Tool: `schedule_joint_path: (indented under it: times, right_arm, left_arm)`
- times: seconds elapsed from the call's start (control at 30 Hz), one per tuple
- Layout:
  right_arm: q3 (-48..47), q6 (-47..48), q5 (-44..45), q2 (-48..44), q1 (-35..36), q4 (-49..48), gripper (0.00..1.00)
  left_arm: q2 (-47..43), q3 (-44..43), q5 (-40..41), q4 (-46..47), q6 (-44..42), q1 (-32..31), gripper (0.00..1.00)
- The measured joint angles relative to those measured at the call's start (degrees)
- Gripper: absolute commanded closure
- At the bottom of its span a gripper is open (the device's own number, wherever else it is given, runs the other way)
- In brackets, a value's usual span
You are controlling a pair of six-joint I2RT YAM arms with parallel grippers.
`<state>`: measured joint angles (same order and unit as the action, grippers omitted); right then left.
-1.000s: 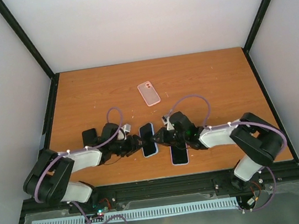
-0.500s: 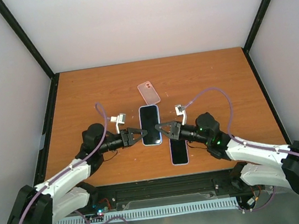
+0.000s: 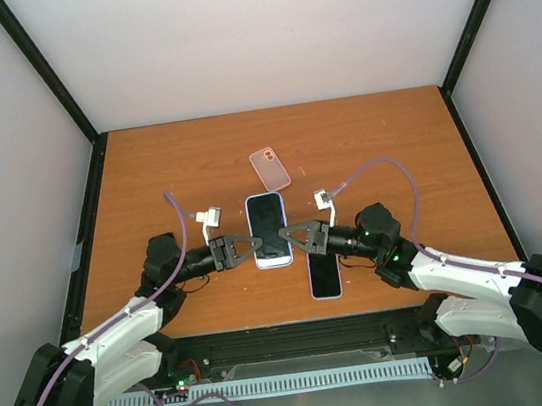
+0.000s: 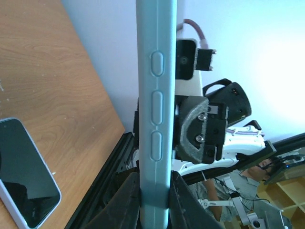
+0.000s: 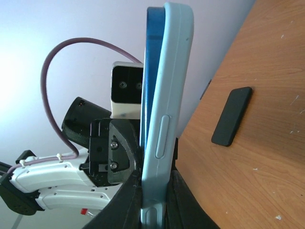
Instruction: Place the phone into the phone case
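Observation:
A phone in a light-blue phone case [image 3: 268, 229] hangs above the table's middle, screen up, pinched between both grippers. My left gripper [image 3: 254, 247] is shut on the case's left edge [image 4: 155, 119], fingers [image 4: 126, 198] pressed to both faces. My right gripper [image 3: 289, 239] is shut on its right edge [image 5: 164, 129]. In the right wrist view the dark-blue phone body [image 5: 151, 71] stands a little proud of the case rim near the top.
A second phone [image 3: 324, 276] lies screen up on the table near the front edge, also seen as the pale-edged phone [image 4: 24, 176]. A pink case [image 3: 269, 169] lies farther back. A small black block [image 5: 232, 116] rests on the wood at left.
The phone in its case rose off the table and moved back, then a little left. My left gripper closed onto its left edge. The right gripper kept its grip.

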<state>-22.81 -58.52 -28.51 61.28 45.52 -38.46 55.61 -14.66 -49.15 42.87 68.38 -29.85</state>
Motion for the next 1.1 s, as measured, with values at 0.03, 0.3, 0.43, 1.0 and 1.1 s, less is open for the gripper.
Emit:
schedule_joint_path:
  times: [0.03, 0.3, 0.43, 1.0, 1.1]
  right_arm:
    - [0.0, -0.5, -0.1, 0.2, -0.1, -0.1, 0.85]
    - [0.0, -0.3, -0.7, 0.0, -0.1, 1.0, 0.49]
    - [0.1, 0.0, -1.5, -1.7, -0.1, 3.5, 0.43]
    - [2.3, 0.8, -5.1, -4.7, -0.2, 11.9, 0.84]
    - [2.4, 0.2, -4.3, -5.1, -0.3, 13.4, 0.95]
  left_arm:
    - [0.3, 0.1, -0.2, 0.9, 0.0, 0.1, 0.99]
    - [1.3, 0.7, -0.1, 2.5, 0.8, 0.1, 1.0]
    - [1.4, 0.9, 0.3, 2.1, 0.6, 0.1, 1.0]
    - [4.0, -0.1, 1.5, 1.1, -3.1, 0.1, 1.0]
    - [4.0, -1.1, 1.5, -1.0, -5.2, 0.1, 1.0]
